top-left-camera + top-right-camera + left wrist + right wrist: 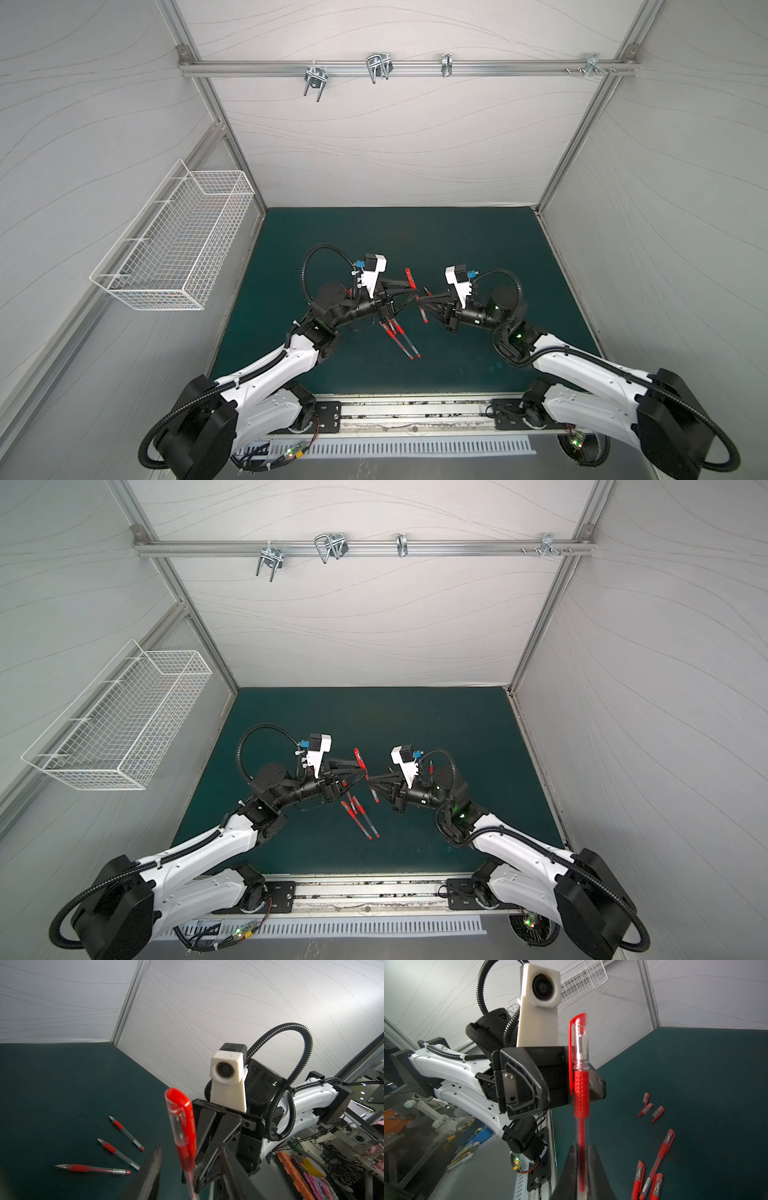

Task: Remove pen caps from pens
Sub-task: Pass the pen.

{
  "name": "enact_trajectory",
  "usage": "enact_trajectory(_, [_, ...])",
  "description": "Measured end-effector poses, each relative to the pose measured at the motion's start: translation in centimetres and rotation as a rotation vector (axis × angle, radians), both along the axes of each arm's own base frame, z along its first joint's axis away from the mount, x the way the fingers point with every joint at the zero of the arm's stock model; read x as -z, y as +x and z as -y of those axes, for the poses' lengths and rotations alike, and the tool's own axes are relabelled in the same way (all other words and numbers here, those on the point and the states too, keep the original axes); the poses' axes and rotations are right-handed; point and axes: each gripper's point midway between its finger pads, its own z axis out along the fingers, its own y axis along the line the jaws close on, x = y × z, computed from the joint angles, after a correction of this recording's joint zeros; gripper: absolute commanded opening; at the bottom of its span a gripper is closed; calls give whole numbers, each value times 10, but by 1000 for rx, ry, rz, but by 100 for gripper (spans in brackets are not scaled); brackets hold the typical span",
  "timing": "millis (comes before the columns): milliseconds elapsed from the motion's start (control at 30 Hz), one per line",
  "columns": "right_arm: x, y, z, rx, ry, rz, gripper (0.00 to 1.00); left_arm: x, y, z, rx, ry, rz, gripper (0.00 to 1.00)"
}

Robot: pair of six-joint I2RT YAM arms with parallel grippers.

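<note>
I am looking into a booth with white fabric walls and an aluminium frame. A white wire basket (178, 241) hangs on the left wall above a dark teal worktop (457, 241). Both arms meet over the middle of the worktop.

The right pincer (581, 1146) is pressed together on the clear barrel of a slim stick pen with a red dotted grip (581, 1095), holding it off the surface. Its red clipped plastic cap (580, 1043) is on. The left pincer (190, 1147) is spread around the capped end. Its fingers (149, 1174) stand either side of the pen, with a gap showing on both sides.

A cluster of capped red pens (399, 336) lies on the worktop just near of the left pincer, overlapping one another. In the right wrist view, three loose red caps (646, 1109) lie close together on the surface, apart from that cluster. The left wrist view shows three uncapped pens (118, 1154) lying flat with bare metal tips and red grips, each separate from the others.
</note>
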Motion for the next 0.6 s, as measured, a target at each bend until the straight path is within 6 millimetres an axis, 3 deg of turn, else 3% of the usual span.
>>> enact_trajectory(267, [3,-9,-5,-41,-10,7,0,1,1,0,-5,3,-1,40])
enact_trajectory(333, [7,-10,-7,-50,-19,2,0,2,1,0,-5,6,-2,34])
enact_trajectory(467, [13,-11,-10,-60,-33,-7,0,4,1,0,-4,11,-13,13])
enact_trajectory(600, [16,-11,-10,-62,-49,1,26,7,1,1,-3,20,-20,2])
